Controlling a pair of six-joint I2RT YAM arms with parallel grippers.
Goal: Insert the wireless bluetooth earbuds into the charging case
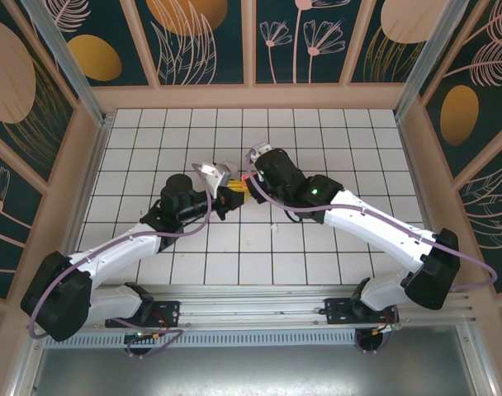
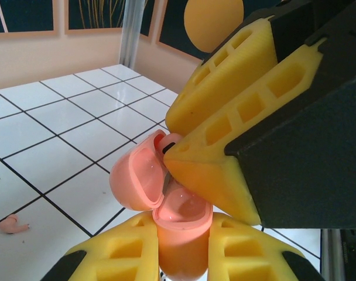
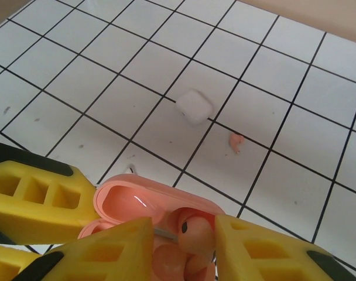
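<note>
Case (image 2: 181,252) first: my left jaws are clamped shut on its salmon-pink body, lid (image 2: 134,175) open. My right jaws stand narrow about a pink earbud (image 3: 195,233) at its mouth; whether they pinch it I cannot tell. I'd line the stem with its well, press straight down, then let go. Another pink earbud (image 3: 236,141) lies on the worktop (image 3: 295,175).

Bright, even, diffuse light covers the white worktop (image 1: 317,140), and shadows stay faint and soft-edged. A small glossy highlight sits on the open lid of the charging case (image 2: 137,178) in the left gripper (image 2: 182,225). The walls far beyond that gripper look slightly soft.
</note>
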